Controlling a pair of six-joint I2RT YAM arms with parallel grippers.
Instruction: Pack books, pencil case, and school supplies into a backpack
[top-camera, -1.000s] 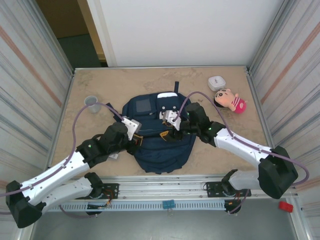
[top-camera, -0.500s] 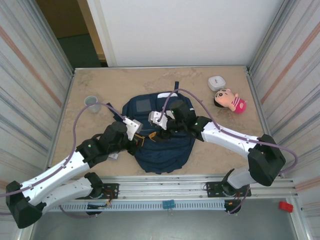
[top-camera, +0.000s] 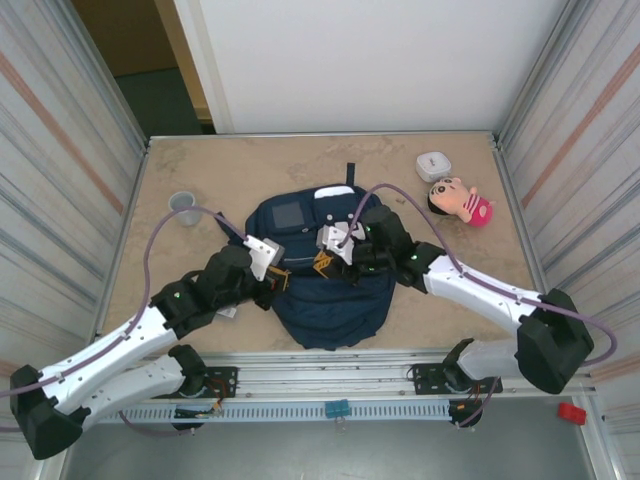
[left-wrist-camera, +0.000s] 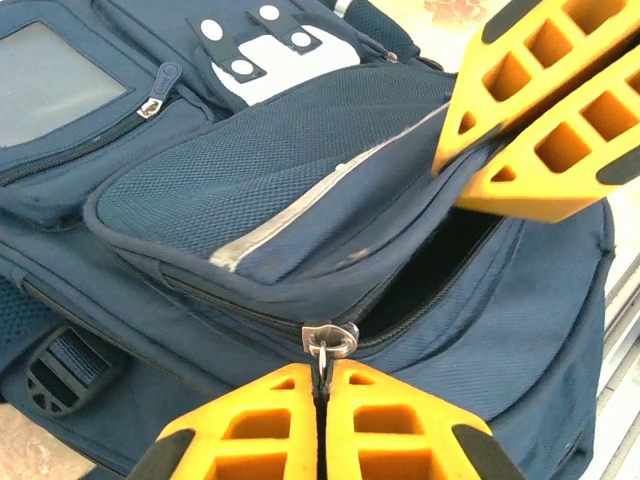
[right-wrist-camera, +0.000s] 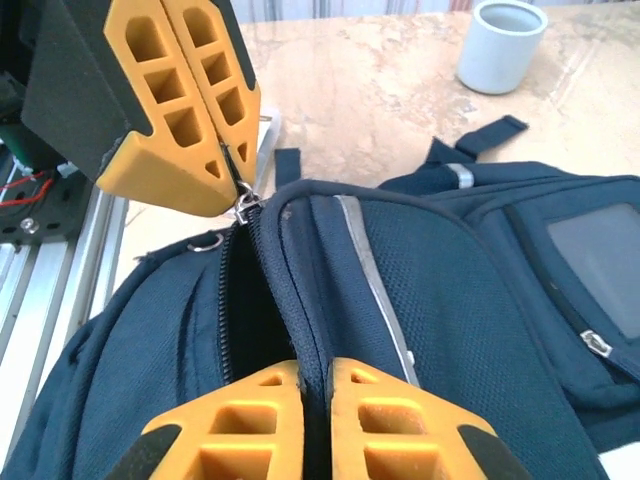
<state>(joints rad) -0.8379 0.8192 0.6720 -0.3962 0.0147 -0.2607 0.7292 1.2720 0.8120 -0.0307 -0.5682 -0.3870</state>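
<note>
From the middle of the beige marble table (top-camera: 230, 165), a small grey cup (top-camera: 183, 208) stands upright and alone at about ten o'clock, its mouth open to the ceiling. Out at two o'clock sits a small white rounded case (top-camera: 434, 165). Just beside it, at its five o'clock, a doll (top-camera: 462, 200) in pink clothes lies on its side, dark-haired head toward the case. Past the near edge, at four o'clock, something small and red (top-camera: 571, 412) lies on the floor.
</note>
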